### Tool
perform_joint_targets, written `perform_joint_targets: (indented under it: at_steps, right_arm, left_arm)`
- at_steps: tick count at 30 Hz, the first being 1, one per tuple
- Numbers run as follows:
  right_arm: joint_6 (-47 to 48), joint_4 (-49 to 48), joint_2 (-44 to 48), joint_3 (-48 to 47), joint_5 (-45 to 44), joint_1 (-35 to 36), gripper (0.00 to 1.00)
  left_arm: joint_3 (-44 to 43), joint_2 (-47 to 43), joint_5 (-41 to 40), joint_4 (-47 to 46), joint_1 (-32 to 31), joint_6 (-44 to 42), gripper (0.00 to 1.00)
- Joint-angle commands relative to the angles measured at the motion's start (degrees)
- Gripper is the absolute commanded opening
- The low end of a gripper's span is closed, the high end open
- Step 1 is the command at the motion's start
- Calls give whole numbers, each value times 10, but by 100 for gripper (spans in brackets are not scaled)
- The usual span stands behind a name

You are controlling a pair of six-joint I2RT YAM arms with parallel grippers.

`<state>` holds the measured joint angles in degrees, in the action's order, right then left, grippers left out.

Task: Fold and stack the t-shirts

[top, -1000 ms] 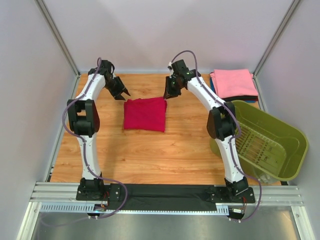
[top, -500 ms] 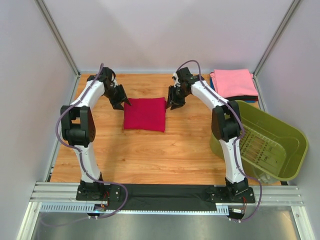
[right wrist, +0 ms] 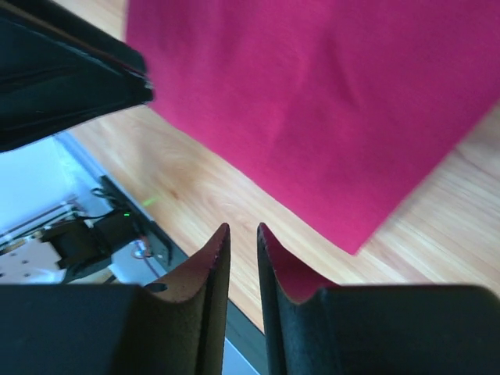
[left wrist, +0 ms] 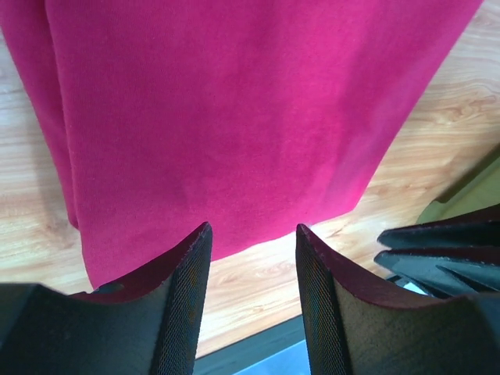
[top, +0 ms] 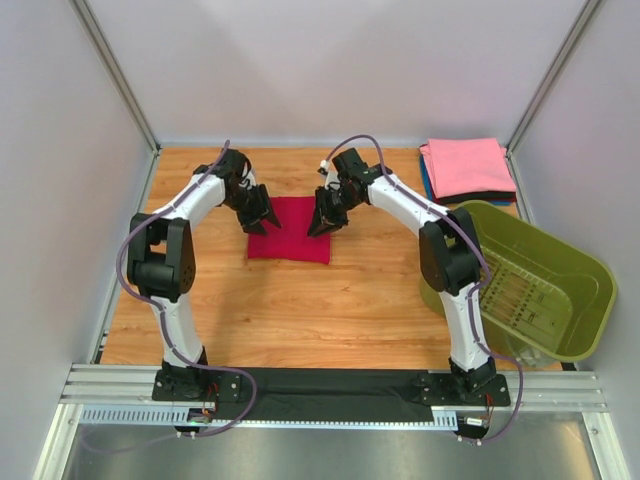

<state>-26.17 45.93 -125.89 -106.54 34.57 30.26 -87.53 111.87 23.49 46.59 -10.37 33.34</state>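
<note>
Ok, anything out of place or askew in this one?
Only the olive-green basket: it sits tilted at the table's right edge, overhanging the wood. The folded red t-shirt and the pink-topped stack lie flat and neat.

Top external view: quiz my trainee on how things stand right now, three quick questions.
1. True or false: the red t-shirt lies inside the green basket.
2. Which colour tops the stack at the far right? A blue, B pink, C black.
3. Whose jaws stand wider apart, the left gripper or the right gripper?
Key: 1 false; 2 B; 3 left gripper.
</note>
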Motion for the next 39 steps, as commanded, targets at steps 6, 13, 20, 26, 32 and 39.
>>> perform_joint_targets:
  at_steps: [6, 13, 20, 26, 32, 39]
  right_arm:
    - [5, -47, -49, 2, 50, -16, 20]
    - [69, 12, -72, 41, -31, -56, 17]
    - [66, 44, -12, 14, -43, -61, 17]
    - [-11, 2, -9, -42, 30, -33, 16]
    - [-114, -85, -77, -119, 97, 2, 15]
    - [-155, -161, -144, -72, 123, 30, 15]
  left_arm:
    - [70, -17, -88, -37, 1, 7, 54]
    - [37, 35, -155, 20, 1, -1, 55]
    - [-42, -5, -143, 73, 1, 1, 57]
    - [-52, -22, -115, 79, 5, 11, 57]
    - [2, -3, -124, 64, 22, 18, 56]
    - [13, 37, -157, 68, 25, 14, 56]
